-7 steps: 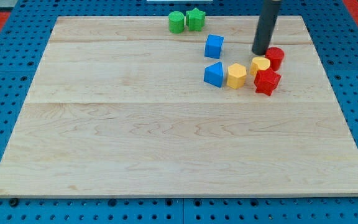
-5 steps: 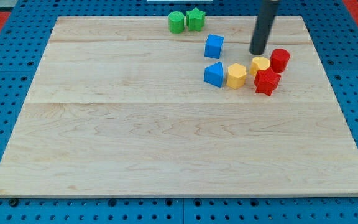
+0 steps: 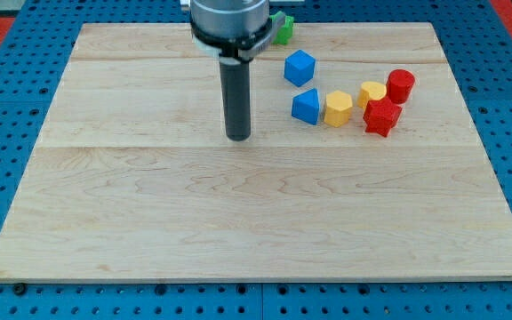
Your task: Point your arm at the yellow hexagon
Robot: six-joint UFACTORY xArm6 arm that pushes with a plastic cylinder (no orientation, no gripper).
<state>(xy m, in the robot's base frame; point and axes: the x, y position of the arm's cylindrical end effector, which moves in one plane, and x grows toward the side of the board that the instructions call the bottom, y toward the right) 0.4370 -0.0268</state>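
Note:
The yellow hexagon (image 3: 338, 108) lies on the wooden board at the view's upper right, between a blue triangular block (image 3: 306, 106) on its left and a yellow heart-like block (image 3: 371, 92) on its right. My tip (image 3: 238, 137) rests on the board well to the left of the hexagon and a little lower, left of the blue triangular block and touching no block. The rod rises from it to the arm's head at the view's top.
A blue cube (image 3: 299, 68) sits above the blue triangular block. A red cylinder (image 3: 400, 85) and a red star-like block (image 3: 381, 116) lie right of the yellow blocks. A green block (image 3: 282, 28) shows partly behind the arm's head. The board (image 3: 149, 222) sits on blue pegboard.
My tip has moved from beside the yellow heart and red cylinder far to the view's left and down. The blue cube has shifted slightly left and turned. The arm's head now hides the green cylinder.

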